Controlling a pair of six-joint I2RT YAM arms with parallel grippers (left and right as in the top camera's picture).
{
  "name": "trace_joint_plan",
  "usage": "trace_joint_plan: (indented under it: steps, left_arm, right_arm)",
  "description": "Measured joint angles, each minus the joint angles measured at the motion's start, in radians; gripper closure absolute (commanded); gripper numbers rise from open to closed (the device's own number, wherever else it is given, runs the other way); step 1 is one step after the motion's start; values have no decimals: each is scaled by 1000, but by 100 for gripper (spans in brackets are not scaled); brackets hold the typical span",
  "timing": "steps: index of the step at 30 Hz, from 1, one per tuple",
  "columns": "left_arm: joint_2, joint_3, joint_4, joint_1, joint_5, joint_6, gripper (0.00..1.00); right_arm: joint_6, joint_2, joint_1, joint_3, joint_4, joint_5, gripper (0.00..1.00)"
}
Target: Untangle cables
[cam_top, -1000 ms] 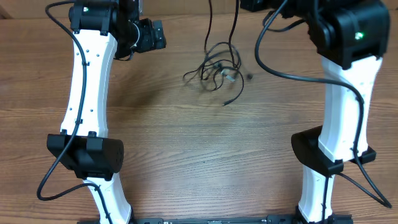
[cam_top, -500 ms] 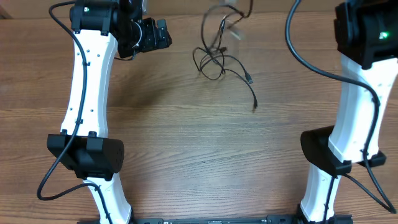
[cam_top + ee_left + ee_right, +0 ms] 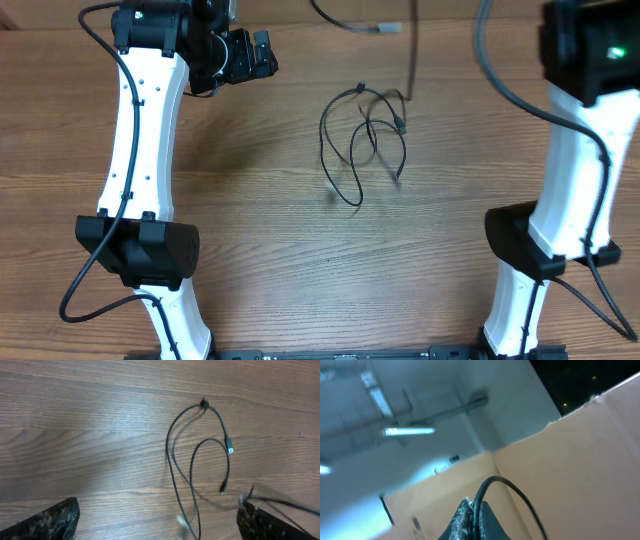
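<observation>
Thin black cables (image 3: 362, 140) lie in loose open loops at the middle of the table, small plugs at their ends. One strand (image 3: 412, 60) rises from them toward the top edge, where a blurred cable with a silver plug (image 3: 388, 28) hangs. My left gripper (image 3: 255, 55) hovers at the upper left, apart from them. In the left wrist view it (image 3: 157, 522) is open, its fingers (image 3: 50, 520) wide apart, with the loops (image 3: 192, 465) beyond them. My right gripper (image 3: 475, 517), raised and pointing upward, is shut on a black cable (image 3: 505, 485).
Both white arms stand along the table's sides, the left one (image 3: 140, 140) and the right one (image 3: 570, 150), with thick black cables running along them. A cardboard wall (image 3: 590, 460) and a ceiling light fill the right wrist view.
The right arm has risen and drawn one cable up out of the top of the view. The small tangle has spread into open loops lower on the table. The left jaws opened a little wider.
</observation>
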Motion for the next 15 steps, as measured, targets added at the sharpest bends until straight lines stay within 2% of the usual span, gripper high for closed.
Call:
trace_joint_plan:
  steps: [3, 4, 7, 9, 12, 15]
  left_arm:
    - [0, 0, 1, 0, 0, 0, 0]
    - [0, 0, -1, 0, 0, 0, 0]
    - [0, 0, 1, 0, 0, 0, 0]
    - [0, 0, 1, 0, 2, 0, 1]
    - [0, 0, 1, 0, 29, 0, 1]
    - [0, 0, 13, 0, 87, 0, 8]
  right_arm:
    - [66, -37, -16, 15, -237, 43, 96]
    - [76, -47, -13, 17, -410, 74, 96]
    - [107, -33, 12, 13, -762, 160, 96]
    - [111, 7, 29, 8, -830, 198, 96]
    - [110, 77, 42, -11, -813, 227, 96]
    - [111, 103, 42, -13, -809, 249, 96]
